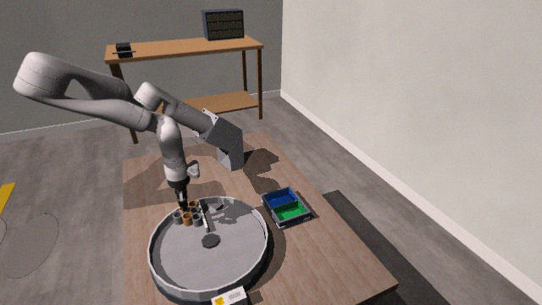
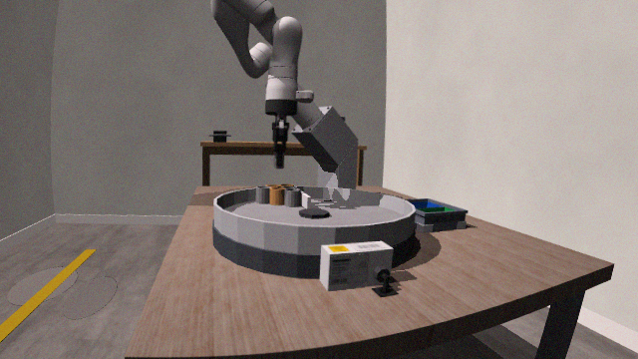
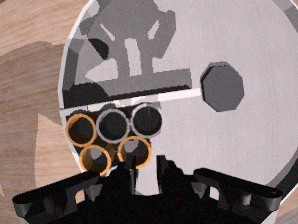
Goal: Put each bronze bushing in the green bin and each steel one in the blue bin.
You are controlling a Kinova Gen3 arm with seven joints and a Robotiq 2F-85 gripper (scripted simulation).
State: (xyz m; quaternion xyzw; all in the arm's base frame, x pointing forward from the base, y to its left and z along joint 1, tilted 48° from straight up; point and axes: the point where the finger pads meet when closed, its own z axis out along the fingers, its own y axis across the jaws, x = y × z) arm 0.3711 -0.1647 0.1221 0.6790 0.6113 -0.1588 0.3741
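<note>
3 bronze bushings (image 1: 187,220) (image 2: 277,196) (image 3: 95,130), 3 steel bushings (image 1: 197,220) (image 2: 292,198) (image 3: 161,121): upright, hollow.

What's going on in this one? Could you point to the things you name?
A robot arm has its gripper (image 1: 183,207) (image 2: 279,167) (image 3: 146,166) over a cluster of bronze and steel bushings on a turntable (image 1: 237,258) (image 2: 269,236) (image 3: 260,40), near a white divider (image 1: 205,218) (image 2: 305,200) (image 3: 180,95). The fingers are partly open with nothing between them. The green bin (image 1: 291,212) and blue bin (image 1: 280,201) show no bushings, so sorting appears to be at the picking stage.

The bushings (image 1: 187,219) are grouped in the turntable (image 1: 262,248) at lower left (both colours mixed); the bins (image 1: 292,210) are seen right of centre.
</note>
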